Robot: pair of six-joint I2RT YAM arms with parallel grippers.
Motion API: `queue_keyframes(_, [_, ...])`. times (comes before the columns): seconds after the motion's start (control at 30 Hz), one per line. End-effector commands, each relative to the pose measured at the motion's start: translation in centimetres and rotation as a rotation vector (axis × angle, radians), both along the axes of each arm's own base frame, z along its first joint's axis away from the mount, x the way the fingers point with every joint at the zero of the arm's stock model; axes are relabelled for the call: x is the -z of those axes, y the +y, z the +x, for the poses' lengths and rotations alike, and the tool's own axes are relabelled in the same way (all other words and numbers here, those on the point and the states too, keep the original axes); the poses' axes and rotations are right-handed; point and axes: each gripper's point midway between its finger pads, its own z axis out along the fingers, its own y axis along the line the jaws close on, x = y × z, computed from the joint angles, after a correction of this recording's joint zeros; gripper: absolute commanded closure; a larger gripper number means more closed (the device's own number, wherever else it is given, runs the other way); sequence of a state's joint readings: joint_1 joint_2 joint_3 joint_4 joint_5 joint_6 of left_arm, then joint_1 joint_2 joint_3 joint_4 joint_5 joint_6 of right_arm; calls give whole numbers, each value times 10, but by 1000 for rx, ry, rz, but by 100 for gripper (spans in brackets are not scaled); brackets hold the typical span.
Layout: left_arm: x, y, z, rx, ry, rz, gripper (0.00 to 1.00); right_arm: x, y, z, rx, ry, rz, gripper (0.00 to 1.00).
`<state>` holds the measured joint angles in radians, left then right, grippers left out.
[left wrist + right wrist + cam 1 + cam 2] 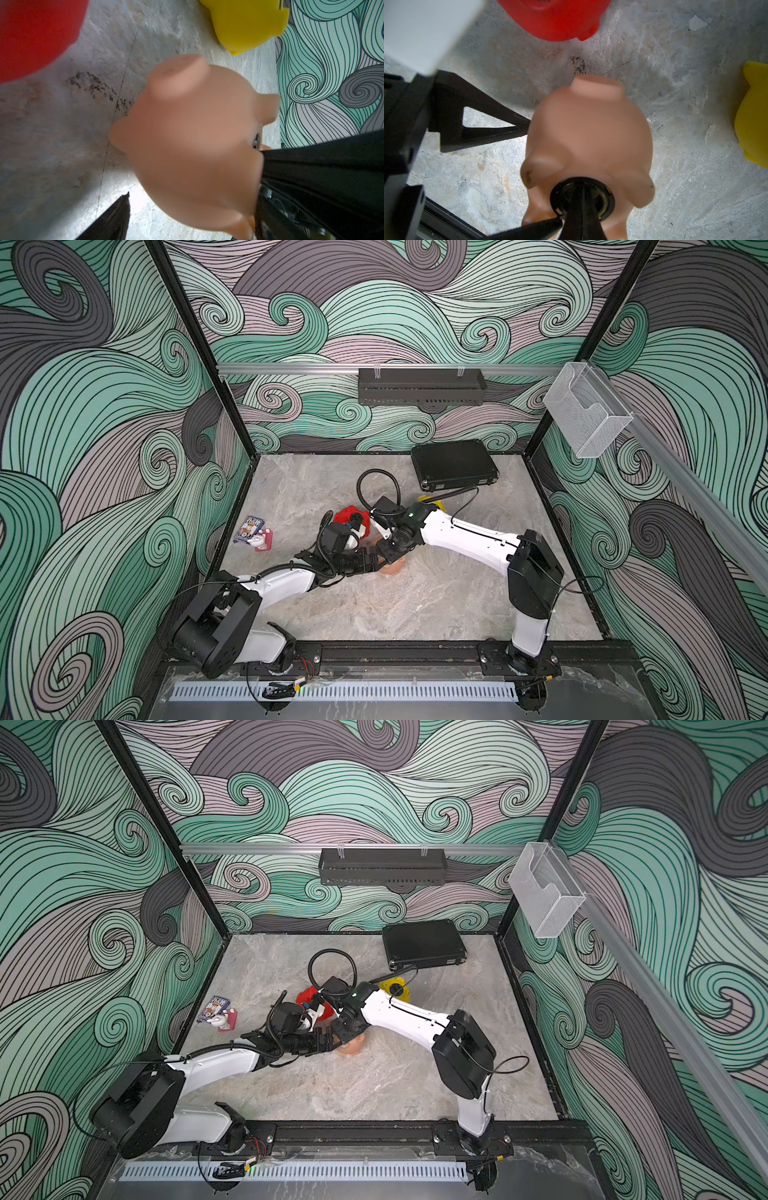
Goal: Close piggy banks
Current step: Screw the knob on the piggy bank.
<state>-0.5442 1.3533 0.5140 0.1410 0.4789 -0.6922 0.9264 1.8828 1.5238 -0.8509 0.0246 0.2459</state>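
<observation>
The peach-pink piggy bank (394,569) (591,135) lies belly-up near the table's middle. A black round plug (605,199) sits in its belly hole. My right gripper (582,200) (386,553) is shut, and its tips press down into the plug. My left gripper (376,563) (187,207) reaches in from the left with its jaws wide around the pig. One of its fingers (116,218) shows a strip of floor between it and the pig. The red piggy bank (347,516) (556,18) lies just behind. The yellow piggy bank (395,986) (249,25) is largely hidden by the right arm in a top view.
A black rectangular case (455,464) lies at the back right. A card box (249,527) and a small pink-and-white item (264,540) sit by the left wall. A black tray (422,385) and a clear holder (586,410) hang on the wall rails.
</observation>
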Motion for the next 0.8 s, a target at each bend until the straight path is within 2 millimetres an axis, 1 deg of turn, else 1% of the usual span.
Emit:
queue_keyframes(0.0, [6,5,1,-16,15,39,12,31,-8,-7,11,61,-77,100])
queue_keyframes(0.2, [7,10,6,-26,10,73,13,31,-8,-7,7,61,-80,100])
queue_keyframes(0.27, [5,11,9,-35,2,71,13,32,-9,-7,5,61,-83,100])
queue_keyframes(0.53, [-11,12,18,-44,-26,44,11,33,-10,-8,3,63,-87,100])
queue_keyframes(0.67, [-19,15,23,-58,-44,31,9,33,-10,-8,2,63,-87,100])
queue_keyframes(0.77, [-23,15,28,-71,-48,5,9,33,-10,-9,-5,67,-85,100])
